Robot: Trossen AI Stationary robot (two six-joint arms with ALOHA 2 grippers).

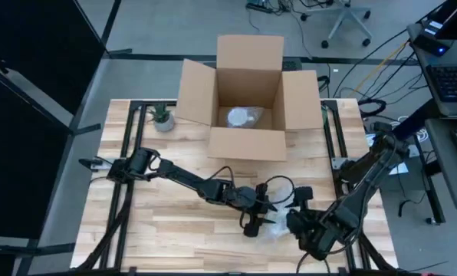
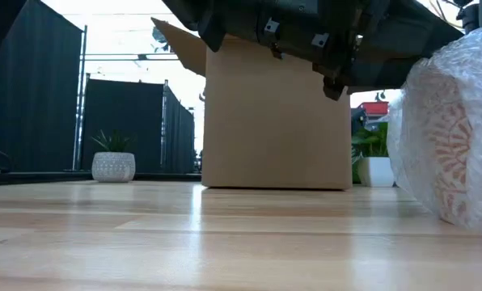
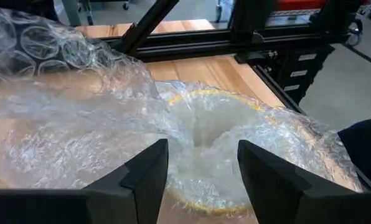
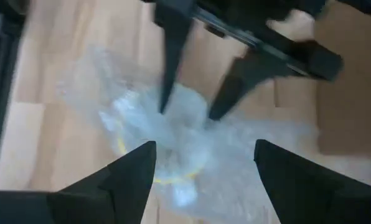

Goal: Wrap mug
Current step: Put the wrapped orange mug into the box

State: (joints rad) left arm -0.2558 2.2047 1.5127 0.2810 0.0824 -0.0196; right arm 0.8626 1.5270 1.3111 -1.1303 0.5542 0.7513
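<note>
My left end effector was released over the bubble-wrapped mug; my right end effector, also released, hovered at lower centre.

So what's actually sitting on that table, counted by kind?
Cardboard boxes: 1, the open box, something pale and wrapped inside
Potted plants: 2, the small plants
Bubble-wrapped mugs: 1, the wrapped mug, between the left pincer and right pincer
Total: 4
</note>
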